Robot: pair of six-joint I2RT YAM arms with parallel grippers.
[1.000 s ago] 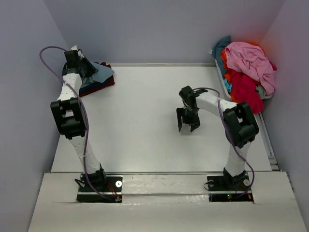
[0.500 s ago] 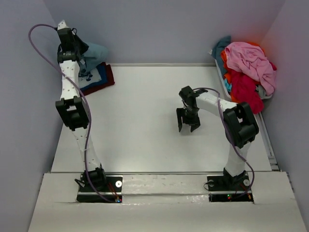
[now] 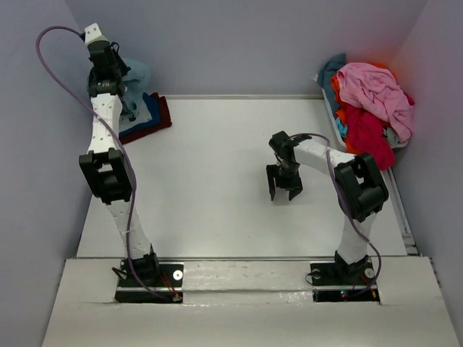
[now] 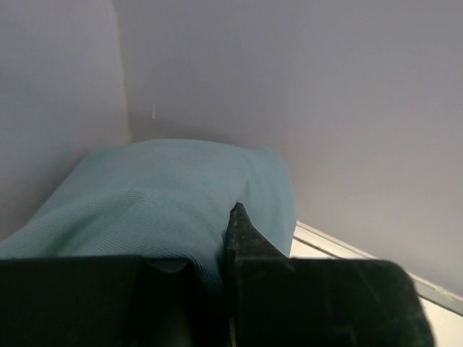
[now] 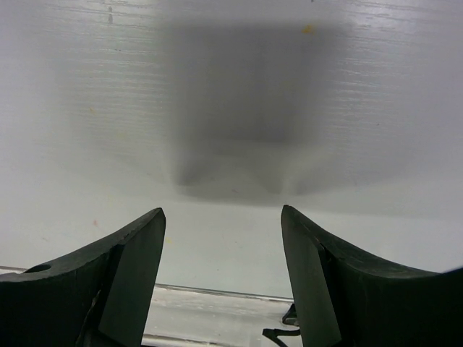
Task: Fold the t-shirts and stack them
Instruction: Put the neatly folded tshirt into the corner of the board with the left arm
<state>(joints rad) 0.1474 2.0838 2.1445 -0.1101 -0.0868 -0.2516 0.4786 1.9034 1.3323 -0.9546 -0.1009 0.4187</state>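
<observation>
Starting on the left: the left arm was stretched right up into the far left corner, and the left gripper (image 3: pixel 114 71) was pinched nearly shut on the slate-blue tee (image 3: pixel 139 75). From the wrist view we could see that cloth (image 4: pixel 166 195) bunched up between the dark fingers (image 4: pixel 246 235) and draping away from them toward the walls, so it was held up off the table, not lying flat. Just below it and a bit to the right sat a small stack on the table (image 3: pixel 210 166) by the left wall: the printed tee (image 3: pixel 148 108) on top of the dark red tee (image 3: pixel 160 119). We couldn't tell if the hanging tee touched the stack or not.

Middle of the table was the right gripper (image 3: pixel 284 191), pointing down, jaws spread wide and holding nothing. The wrist view backed that up: both fingers (image 5: pixel 130 253) far apart with only bare table and their shadow between them. It was well apart from any shirt.

Over in the far right corner we had the unfolded heap: the pink tee (image 3: pixel 372 90) flopped on top, the red tee (image 3: pixel 370 134) under it on the near side, the orange tee (image 3: pixel 336 90) poking out on the left and the teal tee (image 3: pixel 333 66) at the back.
</observation>
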